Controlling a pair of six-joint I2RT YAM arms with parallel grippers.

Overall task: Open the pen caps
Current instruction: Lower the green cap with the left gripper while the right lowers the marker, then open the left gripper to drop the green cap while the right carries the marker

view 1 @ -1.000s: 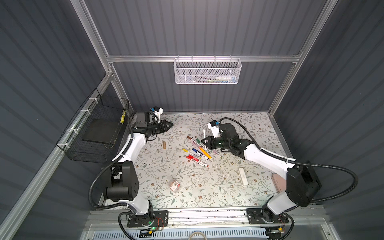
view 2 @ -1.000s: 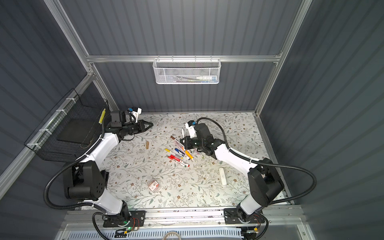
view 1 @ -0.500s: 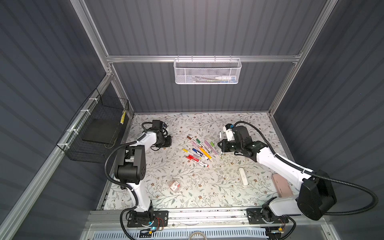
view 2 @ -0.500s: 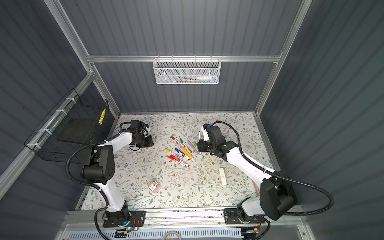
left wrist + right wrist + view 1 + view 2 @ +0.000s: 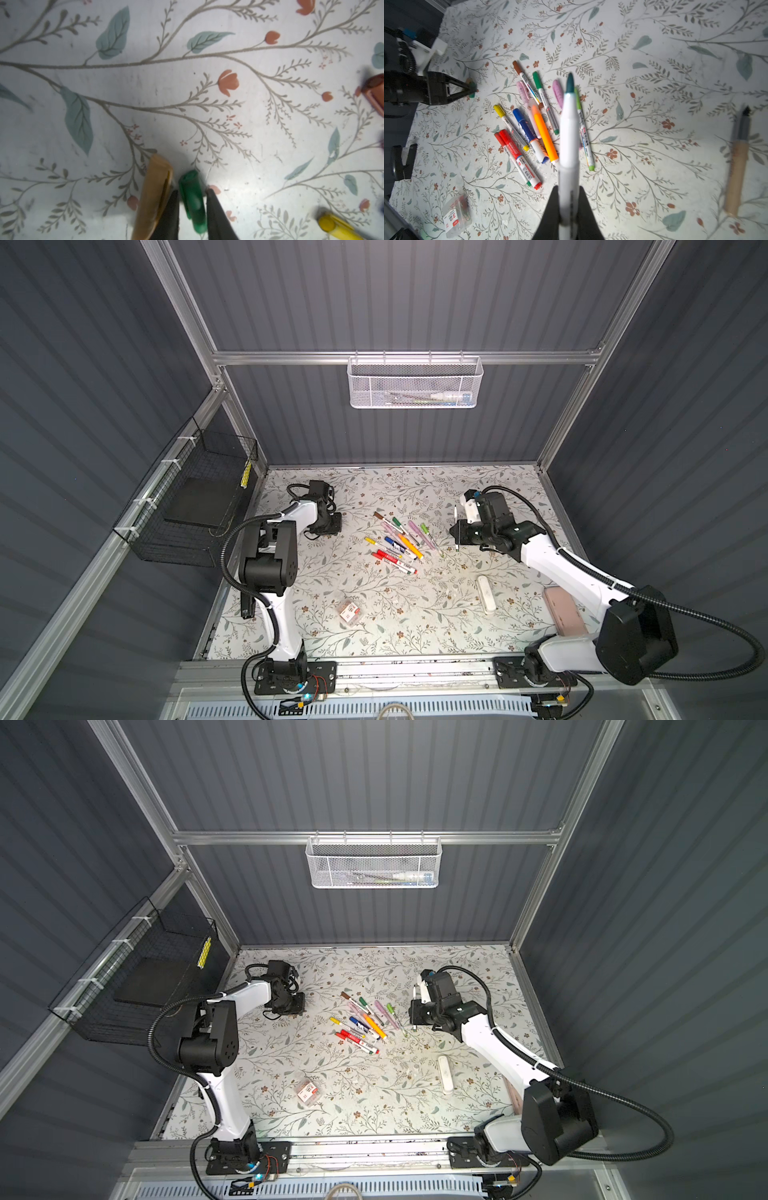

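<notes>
My left gripper [image 5: 191,190] is down at the table's far left [image 5: 332,526], jaws slightly open. A green pen cap [image 5: 192,199] lies loose on the mat between its fingers. A tan cap [image 5: 154,195] lies just outside one finger. My right gripper [image 5: 566,188] is shut on a white pen [image 5: 569,128] whose dark green tip is bare, held above the mat right of the pen pile [image 5: 456,537]. Several capped pens [image 5: 529,124] lie in the pile, with brown [image 5: 517,67], green [image 5: 536,79], yellow [image 5: 499,111], blue [image 5: 519,116] and red [image 5: 504,139] caps on.
A tan-bodied pen with a bare dark tip [image 5: 737,162] lies apart from the pile. A white oblong case [image 5: 486,593], a pink case [image 5: 565,610] and a clear clip box [image 5: 349,611] sit nearer the front. A black wire basket [image 5: 195,506] hangs on the left wall.
The left arm came down from a raised pose to the mat and its jaws parted off the green cap. The right arm drew back to the right with the white pen.
</notes>
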